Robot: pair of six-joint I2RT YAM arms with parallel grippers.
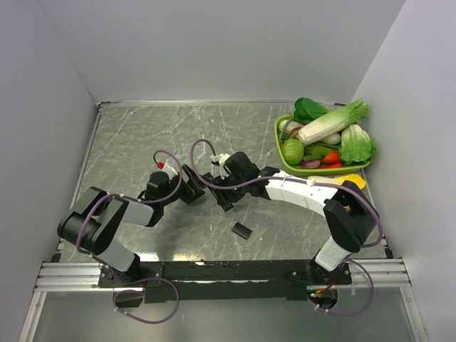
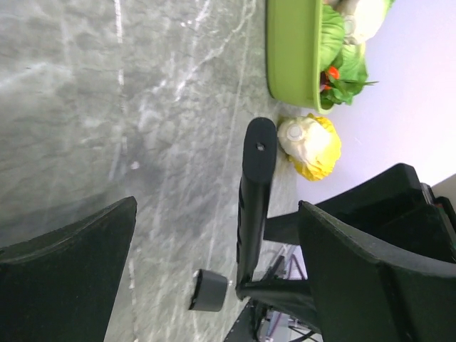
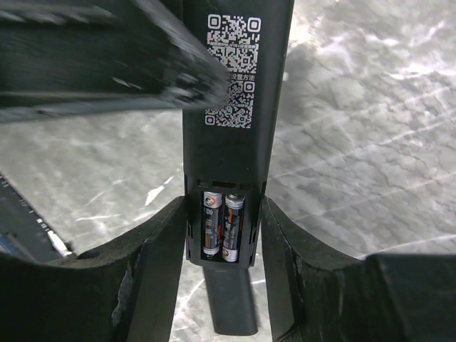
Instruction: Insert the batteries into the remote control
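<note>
Gripping remote control (image 3: 239, 85) between right claw (image 3: 222, 208) jaws, batteries (image 3: 223, 229) seated inside.

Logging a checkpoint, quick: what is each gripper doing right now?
Left gripper: open, holding nothing.
Right gripper: closed on the remote control, whose open bay shows both batteries.

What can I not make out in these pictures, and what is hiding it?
Button face of the remote control: the right wrist view shows only its back, the left wrist view only its thin edge.
Polarity marks on the batteries: too small in the right wrist view.
The dark shape at that view's upper left: blurred, too close to the lens.
</note>
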